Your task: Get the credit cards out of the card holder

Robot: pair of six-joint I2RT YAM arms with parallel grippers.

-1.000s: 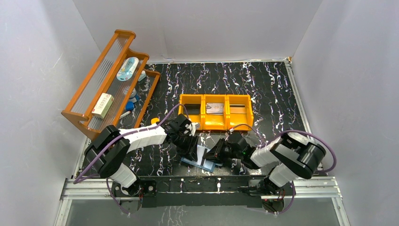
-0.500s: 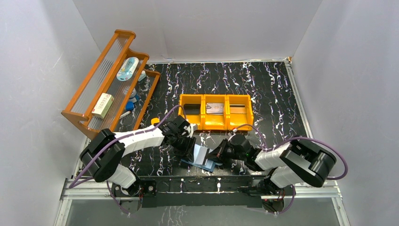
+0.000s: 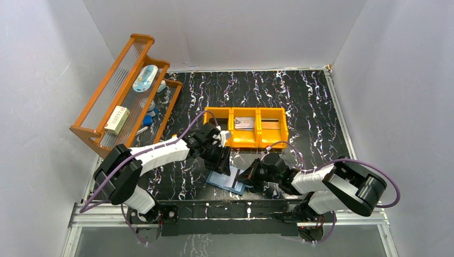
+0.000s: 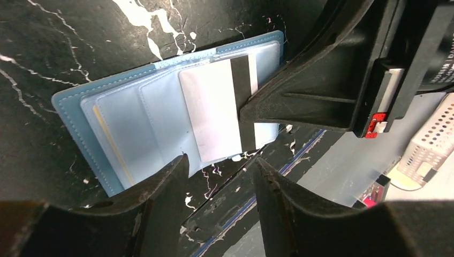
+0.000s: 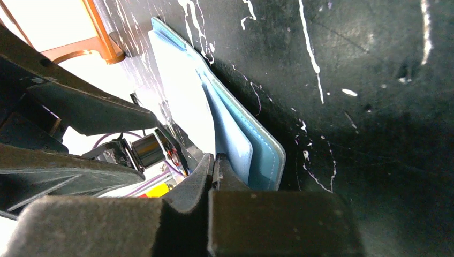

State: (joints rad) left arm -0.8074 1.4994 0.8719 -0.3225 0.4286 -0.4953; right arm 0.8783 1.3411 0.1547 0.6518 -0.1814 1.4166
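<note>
Spread open and flat on the black, white-veined bench (image 3: 305, 101), close to the arm bases: small teal-blue bifold card holder (image 3: 227, 181) (image 4: 107, 134) (image 5: 267, 155), paler blue pocket side up. Drawn partway out of one pocket, a thin greyish-white plastic card (image 4: 211, 115) (image 5: 182, 96) with a black magnetic stripe, free end pointing toward the holder's middle. Low over the striped end, right tool (image 3: 247, 178) (image 4: 243, 110) (image 5: 214, 160), fingers pressed together and clamped on the card's edge; in the right wrist view, card reaching from the holder into the closed fingertips. Just above the holder's opposite side, left tool (image 3: 224, 166) (image 4: 220, 160), fingers apart and nothing gripped; contact with the holder impossible to judge. Tucked in a pocket at the holder's other half, only the thin edge of an orange-tan card (image 4: 112, 144) showing. Beyond the holder, well apart from it, an orange plastic three-compartment bin (image 3: 245, 142) with a flat greyish item in the middle compartment, too small to identify. At far left, a tiered brown wooden rack (image 3: 101, 101) tilted against the wall.
</note>
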